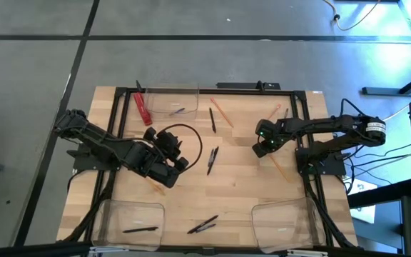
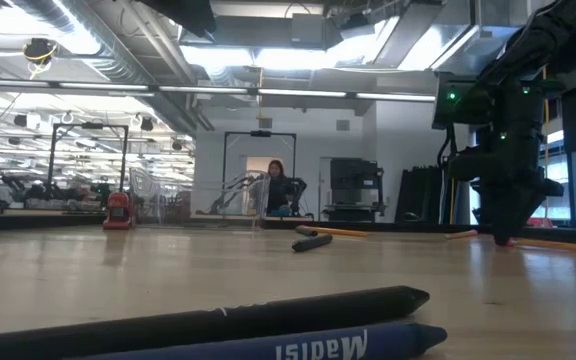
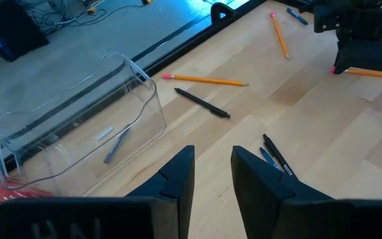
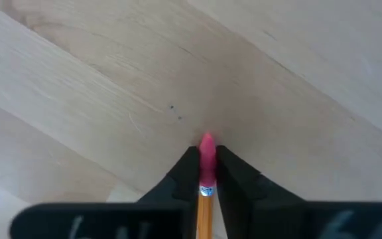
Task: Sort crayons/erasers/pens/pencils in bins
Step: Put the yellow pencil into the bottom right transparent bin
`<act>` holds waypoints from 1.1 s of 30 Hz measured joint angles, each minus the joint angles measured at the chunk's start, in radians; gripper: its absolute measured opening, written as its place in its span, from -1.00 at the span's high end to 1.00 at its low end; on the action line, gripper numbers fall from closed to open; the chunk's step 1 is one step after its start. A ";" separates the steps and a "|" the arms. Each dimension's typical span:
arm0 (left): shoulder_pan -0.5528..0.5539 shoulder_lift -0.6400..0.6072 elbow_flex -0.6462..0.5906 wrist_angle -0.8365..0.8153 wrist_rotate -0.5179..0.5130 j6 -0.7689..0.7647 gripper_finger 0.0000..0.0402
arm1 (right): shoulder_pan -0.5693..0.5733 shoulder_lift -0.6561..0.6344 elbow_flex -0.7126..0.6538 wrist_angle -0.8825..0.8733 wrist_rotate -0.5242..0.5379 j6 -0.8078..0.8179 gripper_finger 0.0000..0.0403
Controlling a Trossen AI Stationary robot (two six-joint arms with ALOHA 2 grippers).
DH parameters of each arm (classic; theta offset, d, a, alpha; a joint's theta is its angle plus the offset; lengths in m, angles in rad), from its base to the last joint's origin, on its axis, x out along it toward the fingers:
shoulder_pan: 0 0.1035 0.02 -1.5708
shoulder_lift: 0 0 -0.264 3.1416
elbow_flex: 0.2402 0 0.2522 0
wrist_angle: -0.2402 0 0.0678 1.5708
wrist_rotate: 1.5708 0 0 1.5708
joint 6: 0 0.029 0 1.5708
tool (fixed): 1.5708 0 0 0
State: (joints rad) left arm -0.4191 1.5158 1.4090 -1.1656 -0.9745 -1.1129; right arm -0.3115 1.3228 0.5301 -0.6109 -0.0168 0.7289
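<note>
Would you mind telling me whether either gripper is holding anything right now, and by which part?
The right gripper is shut on a pencil, pinching it at its pink eraser end. The left gripper is open and holds nothing.

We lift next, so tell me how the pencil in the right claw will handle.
The pencil is thin and straight, so probably stiff and light. The right claw pinches it near the pink eraser end, so the long free end may sag or swing. If released on the table it may roll.
</note>
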 joint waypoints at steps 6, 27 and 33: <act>0.000 0.000 0.000 0.000 0.000 0.000 0.54 | 0.000 -0.010 0.001 -0.001 0.005 0.001 0.84; 0.000 0.000 0.000 0.000 0.000 -0.001 0.54 | 0.060 -0.021 0.293 -0.144 0.002 -0.124 0.84; 0.000 0.000 0.000 0.000 0.000 -0.001 0.54 | 0.122 -0.022 0.435 -0.313 0.083 -0.154 0.82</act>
State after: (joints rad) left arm -0.4194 1.5162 1.4086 -1.1660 -0.9745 -1.1140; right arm -0.1891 1.3004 0.9652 -0.9238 0.0659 0.5746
